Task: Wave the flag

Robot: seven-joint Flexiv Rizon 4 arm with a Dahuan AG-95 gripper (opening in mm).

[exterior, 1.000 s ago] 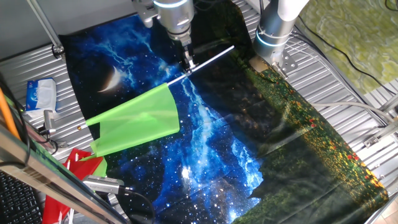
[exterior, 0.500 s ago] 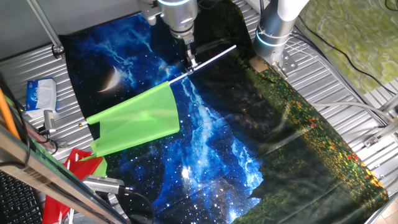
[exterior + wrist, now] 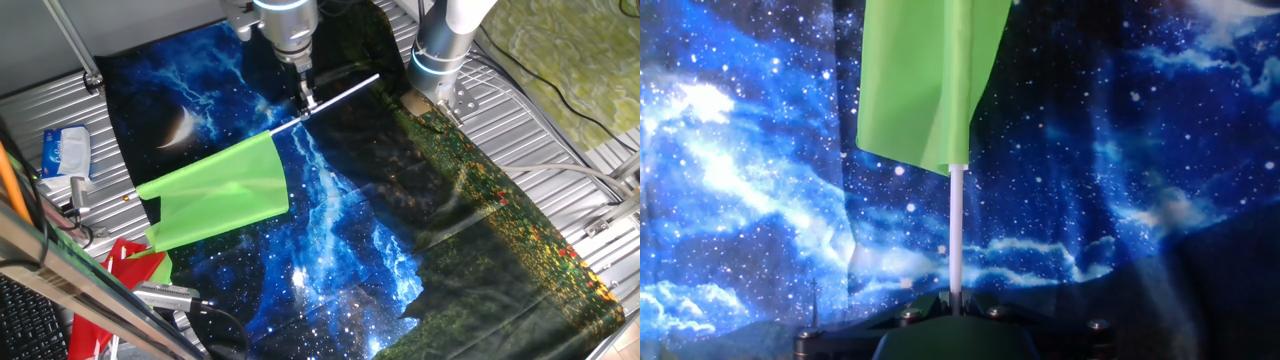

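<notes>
Starry mat under flag, pincer clamping its stick; red cloth nearby

Flag: matt green cloth, smooth white stick.

A robotics lab is indicated by a slatted metal table, loose cables and a second arm's base.

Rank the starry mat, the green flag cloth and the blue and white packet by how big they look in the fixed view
1. Starry mat, by far the largest.
2. Green flag cloth.
3. Blue and white packet, clearly the smallest.
</notes>
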